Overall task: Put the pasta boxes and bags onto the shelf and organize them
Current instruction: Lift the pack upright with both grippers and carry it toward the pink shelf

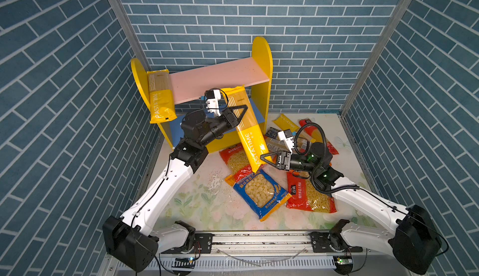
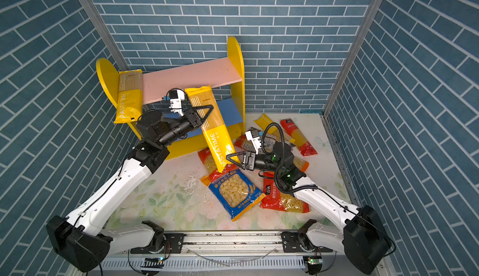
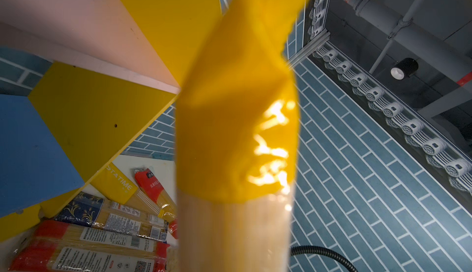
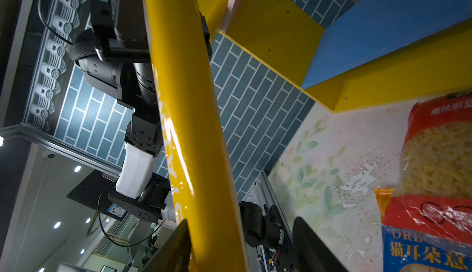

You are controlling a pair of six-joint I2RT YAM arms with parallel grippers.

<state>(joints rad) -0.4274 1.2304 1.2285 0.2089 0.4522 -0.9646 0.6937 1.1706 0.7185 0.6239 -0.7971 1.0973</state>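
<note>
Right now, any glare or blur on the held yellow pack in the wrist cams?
Left wrist view: the yellow spaghetti pack fills the middle, soft-focused, with a blown-out glare patch; the shelf behind is sharp. Right wrist view: pack sharp, one thin highlight streak along it. Both top views: it reads crisp.

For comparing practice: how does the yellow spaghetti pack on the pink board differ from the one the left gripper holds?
The shelved pack rests on the pink board, overhanging its front; the held pack slants steeply before the shelf. The shelved pack is untouched; the left gripper clamps the held pack. Both are long, yellow, labelled PASTATIME.
</note>
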